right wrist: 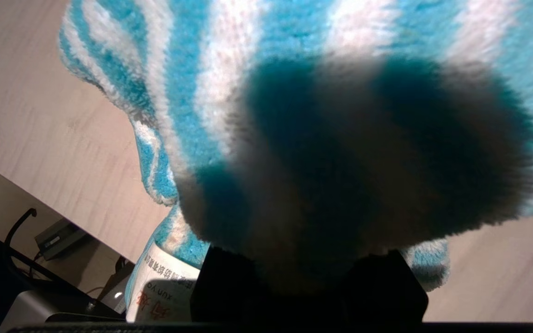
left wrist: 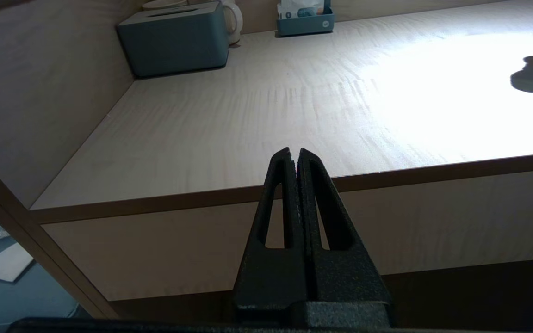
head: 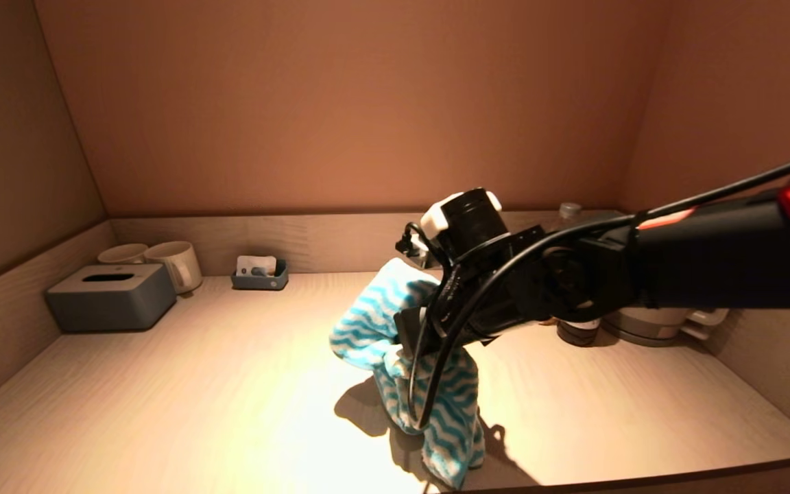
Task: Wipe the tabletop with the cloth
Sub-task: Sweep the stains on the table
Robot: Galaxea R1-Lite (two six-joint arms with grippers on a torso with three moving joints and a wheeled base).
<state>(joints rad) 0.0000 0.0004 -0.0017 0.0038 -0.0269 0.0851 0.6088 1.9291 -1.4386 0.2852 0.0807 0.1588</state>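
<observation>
Clearly the cloth (head: 402, 357) hangs bunched from the right hand (head: 412, 336), which is clamped on its upper folds so the loose lower end trails toward the table (head: 230, 384) near the front edge, probably ready to be dragged across it. Beyond, a tissue box (head: 110, 296) and mugs (head: 175, 264) sit against the far left corner, out of the wiping path. At the table's front edge, the left hand (left wrist: 294, 155) waits with fingers together.

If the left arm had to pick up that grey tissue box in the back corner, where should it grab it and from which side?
Judging by its shape, grip the tissue box across its two long side walls, coming straight down from above. Its top is flat and open to approach, while a mug stands close behind it and the counter's rim runs along its outer side, so a sideways approach looks cramped.
</observation>
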